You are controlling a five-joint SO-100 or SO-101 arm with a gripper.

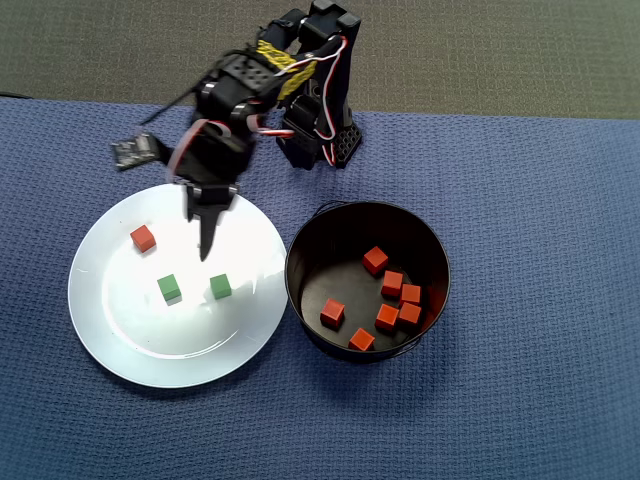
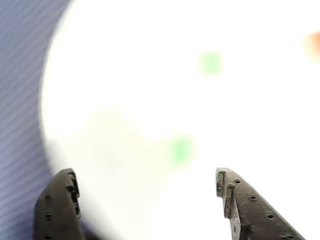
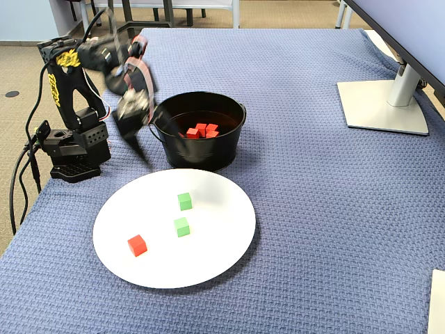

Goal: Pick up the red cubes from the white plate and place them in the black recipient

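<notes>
i see the tool (image 1: 205, 240) over the white plate (image 1: 110, 330), its tips apart and holding nothing. one red cube (image 1: 143, 238) sits on that plate beside two green cubes (image 1: 168, 288).

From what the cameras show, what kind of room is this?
Probably an office or lab desk: a monitor stand sits on the blue cloth, chair legs stand behind, and a small robot arm is set up for practice.
</notes>
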